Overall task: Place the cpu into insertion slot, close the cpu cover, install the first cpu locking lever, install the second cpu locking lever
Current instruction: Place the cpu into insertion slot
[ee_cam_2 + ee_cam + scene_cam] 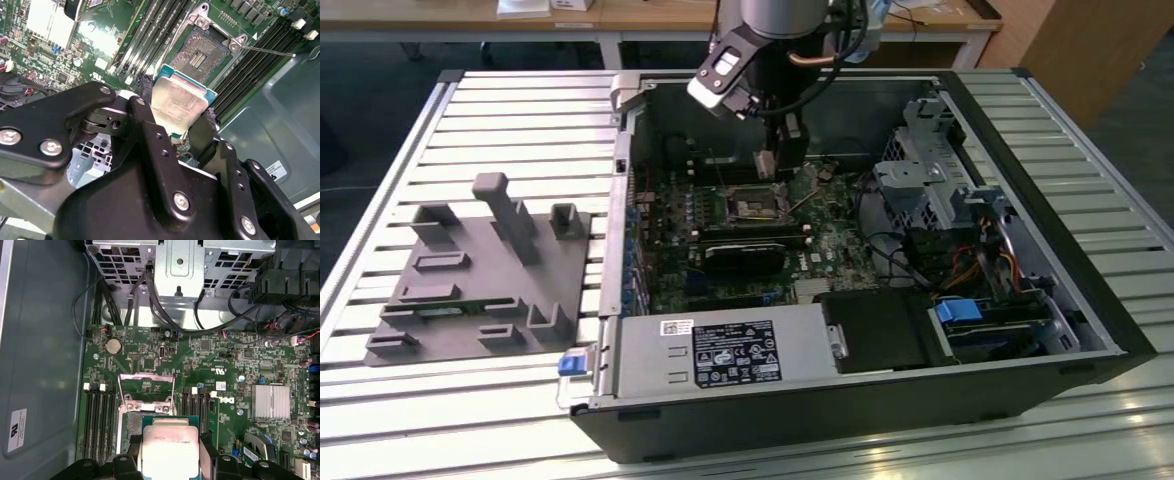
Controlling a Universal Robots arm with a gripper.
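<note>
My gripper (781, 165) reaches down into the open computer case, just above the insertion slot (758, 205) on the green motherboard (834, 235). It is shut on the cpu (177, 107), a pale silver square pinched at two opposite edges between the black fingers (145, 117). In the second wrist view the insertion slot (200, 50) lies bare just beyond the chip. In the first wrist view the cpu (170, 447) hangs over the slot's near part. The cpu cover (147, 402) stands flipped open behind it. A thin metal lever (265, 50) sticks out beside the slot.
Memory slots (97, 425) flank the socket on both sides. A silver heatsink (271, 401) sits on the board nearby. Black cables (165, 315) run to the drive cage (927, 175). The grey power supply (707, 352) fills the case's near side. A grey fixture plate (480, 270) lies at the exterior view's left.
</note>
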